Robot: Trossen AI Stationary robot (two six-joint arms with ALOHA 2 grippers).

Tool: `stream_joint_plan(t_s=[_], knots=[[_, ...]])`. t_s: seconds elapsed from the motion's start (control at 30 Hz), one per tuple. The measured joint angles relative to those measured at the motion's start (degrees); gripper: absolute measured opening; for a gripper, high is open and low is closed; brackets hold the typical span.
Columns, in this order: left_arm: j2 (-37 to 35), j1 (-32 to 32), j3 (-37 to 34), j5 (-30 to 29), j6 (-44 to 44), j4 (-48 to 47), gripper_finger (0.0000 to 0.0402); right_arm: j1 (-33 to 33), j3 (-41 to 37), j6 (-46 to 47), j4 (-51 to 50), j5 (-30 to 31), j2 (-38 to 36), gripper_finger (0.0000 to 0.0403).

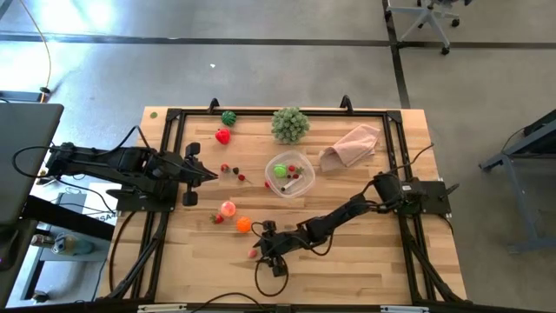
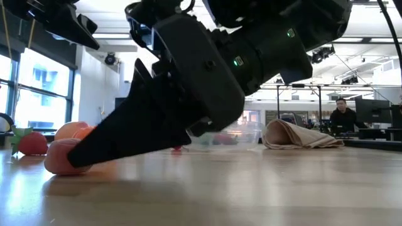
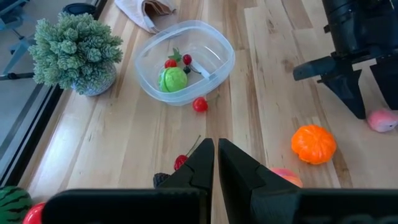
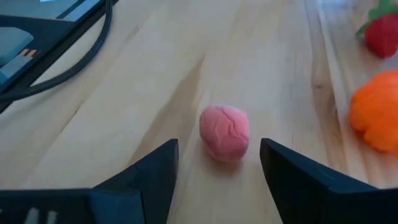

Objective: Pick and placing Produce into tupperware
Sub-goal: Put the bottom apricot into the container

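A small pink, wrinkled piece of produce (image 4: 224, 132) is seen lying on the bare wood near the table's (image 1: 365, 252) front edge, just beside an orange piece (image 1: 243, 224), while the clear round tupperware (image 1: 289, 174) near the table's middle already holds a bright green piece (image 3: 172, 79) and some small red ones. In the low view the pink piece is partly hidden behind the dark fingers. The right gripper (image 4: 219, 163) is held low with its fingers spread wide on either side of the pink piece, not touching it, and the left gripper (image 3: 216, 155) is kept pressed together and empty near the left edge.

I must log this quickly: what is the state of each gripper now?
Left gripper: closed, holding nothing.
Right gripper: open, low at the table, the pink produce piece lying between its fingers, not gripped.
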Motion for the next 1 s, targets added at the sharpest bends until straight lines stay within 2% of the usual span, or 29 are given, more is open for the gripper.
stream_joint_plan(t_s=[1.0], knots=[[0.0, 0.0, 0.0, 0.0, 0.0, 0.0, 0.0014, -0.8, 0.1, -0.5, 1.5, -1.1, 0.0, 0.022]])
